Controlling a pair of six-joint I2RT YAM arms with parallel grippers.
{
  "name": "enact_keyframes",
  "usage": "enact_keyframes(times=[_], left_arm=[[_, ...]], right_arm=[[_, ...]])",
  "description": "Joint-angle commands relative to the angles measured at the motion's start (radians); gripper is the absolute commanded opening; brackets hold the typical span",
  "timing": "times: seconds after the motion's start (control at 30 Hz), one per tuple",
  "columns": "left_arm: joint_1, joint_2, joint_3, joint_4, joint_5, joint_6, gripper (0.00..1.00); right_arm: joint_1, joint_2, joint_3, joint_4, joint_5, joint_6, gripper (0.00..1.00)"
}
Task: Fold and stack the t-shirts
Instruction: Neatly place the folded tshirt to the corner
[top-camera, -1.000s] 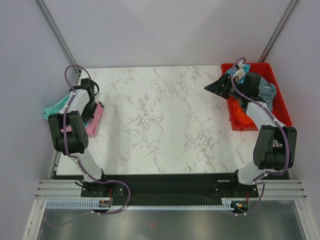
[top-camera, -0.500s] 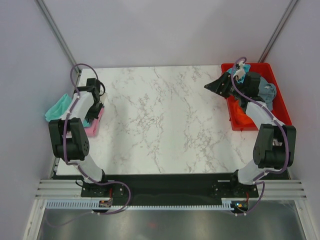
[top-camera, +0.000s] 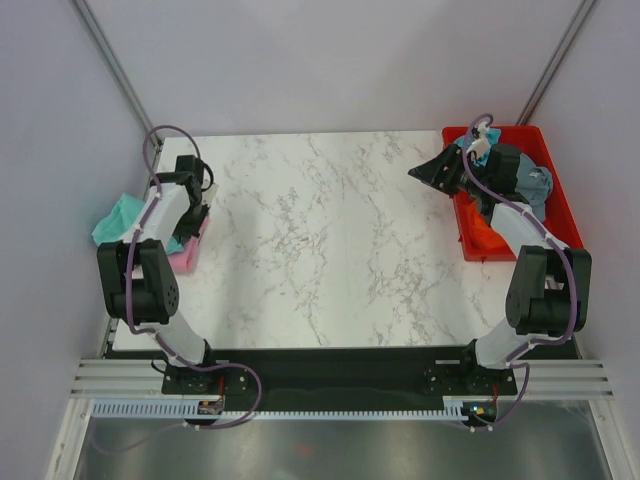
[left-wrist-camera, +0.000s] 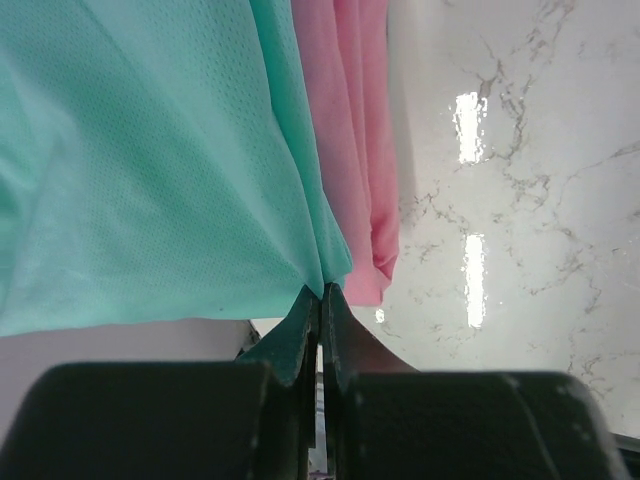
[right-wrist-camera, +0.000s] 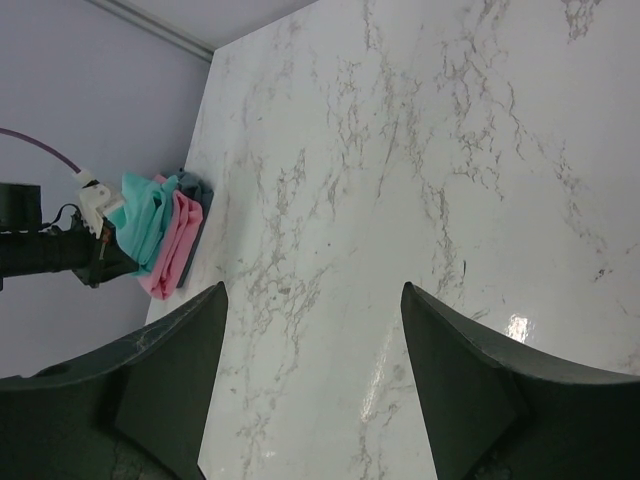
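My left gripper (left-wrist-camera: 322, 290) is shut on the corner of the teal-green t-shirt (left-wrist-camera: 150, 160), which lies on top of the folded pink t-shirt (left-wrist-camera: 350, 150). In the top view the left gripper (top-camera: 190, 205) is at the table's left edge, with the teal-green t-shirt (top-camera: 122, 215) hanging past the edge and the pink t-shirt (top-camera: 188, 252) under it. My right gripper (top-camera: 428, 172) is open and empty, held above the table beside the tray. The right wrist view (right-wrist-camera: 312, 290) shows its jaws wide apart. An orange t-shirt (top-camera: 485, 235) and a grey-blue t-shirt (top-camera: 527, 180) lie in the tray.
The red plastic tray (top-camera: 558, 200) stands at the table's far right. The marble table (top-camera: 320, 240) ends just left of the shirt stack. A dark grey layer (right-wrist-camera: 197, 192) lies under the pink t-shirt in the right wrist view.
My left gripper has moved a little to the right with the teal-green t-shirt, dragging it further onto the pink one. The right arm has not moved.
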Motion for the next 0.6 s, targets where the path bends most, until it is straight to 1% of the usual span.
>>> enact_keyframes(times=[0.0, 0.13, 0.2, 0.23, 0.27, 0.3, 0.33, 0.5, 0.53, 0.57], left_arm=[[-0.031, -0.059, 0.038, -0.017, 0.028, 0.005, 0.02], [-0.03, -0.061, 0.041, -0.017, 0.028, 0.005, 0.02], [-0.03, -0.101, 0.067, -0.029, 0.032, 0.004, 0.02], [-0.031, -0.118, 0.075, -0.034, 0.099, -0.04, 0.98], [-0.03, -0.128, 0.084, -0.036, 0.108, -0.042, 0.99], [-0.059, -0.142, 0.106, -0.039, 0.112, -0.048, 0.99], [-0.061, -0.15, 0.119, -0.054, 0.144, -0.055, 0.99], [-0.11, -0.194, 0.207, -0.046, 0.154, -0.105, 0.99], [-0.113, -0.213, 0.224, -0.043, 0.211, -0.117, 0.99], [-0.113, -0.22, 0.242, -0.045, 0.259, -0.127, 0.99]], right_arm=[[-0.002, -0.007, 0.048, 0.017, -0.006, -0.009, 0.79], [-0.002, -0.004, 0.074, 0.0, -0.002, -0.023, 0.79], [-0.002, -0.009, 0.078, -0.017, 0.007, -0.041, 0.79], [-0.002, -0.013, 0.08, -0.026, 0.009, -0.051, 0.79], [-0.002, -0.021, 0.08, -0.046, 0.009, -0.06, 0.79], [-0.002, -0.026, 0.081, -0.058, 0.012, -0.084, 0.79], [-0.002, -0.036, 0.081, -0.084, 0.017, -0.097, 0.79], [-0.002, -0.076, 0.124, -0.159, 0.075, -0.219, 0.8], [-0.002, -0.085, 0.127, -0.161, 0.096, -0.25, 0.8], [-0.002, -0.105, 0.131, -0.211, 0.122, -0.274, 0.81]])
